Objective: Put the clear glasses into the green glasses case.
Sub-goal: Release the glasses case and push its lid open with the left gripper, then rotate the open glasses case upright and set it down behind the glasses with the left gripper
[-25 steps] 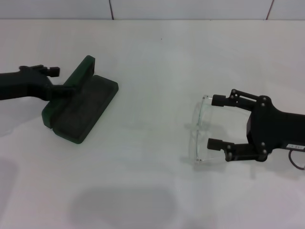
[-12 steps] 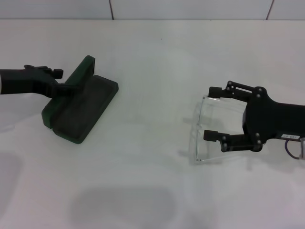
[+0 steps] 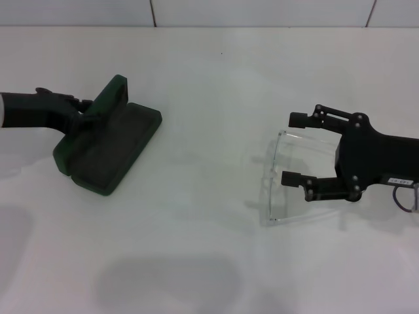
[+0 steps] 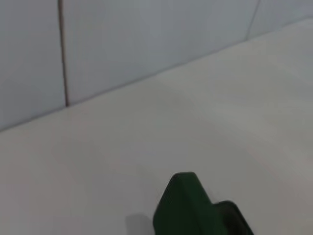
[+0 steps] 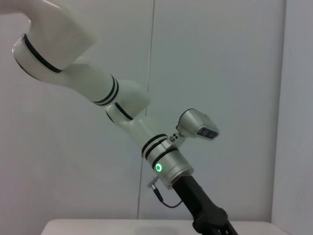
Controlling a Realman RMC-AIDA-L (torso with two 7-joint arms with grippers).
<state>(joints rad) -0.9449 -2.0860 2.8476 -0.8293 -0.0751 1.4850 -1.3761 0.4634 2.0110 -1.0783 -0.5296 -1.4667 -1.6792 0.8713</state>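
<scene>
Left gripper (image 3: 84, 112) pinches the green glasses case (image 3: 108, 144) lid, steadying it open; right gripper (image 3: 292, 148), jaws spread, hovers well above the clear glasses (image 3: 275, 176).

I'm looking down on a plain white table (image 3: 209, 65), smooth and matte. Behind its far edge runs a pale tiled wall (image 3: 262, 12) with thin dark seams. Soft grey shadows sit on the near part of the tabletop; the light's even.
</scene>
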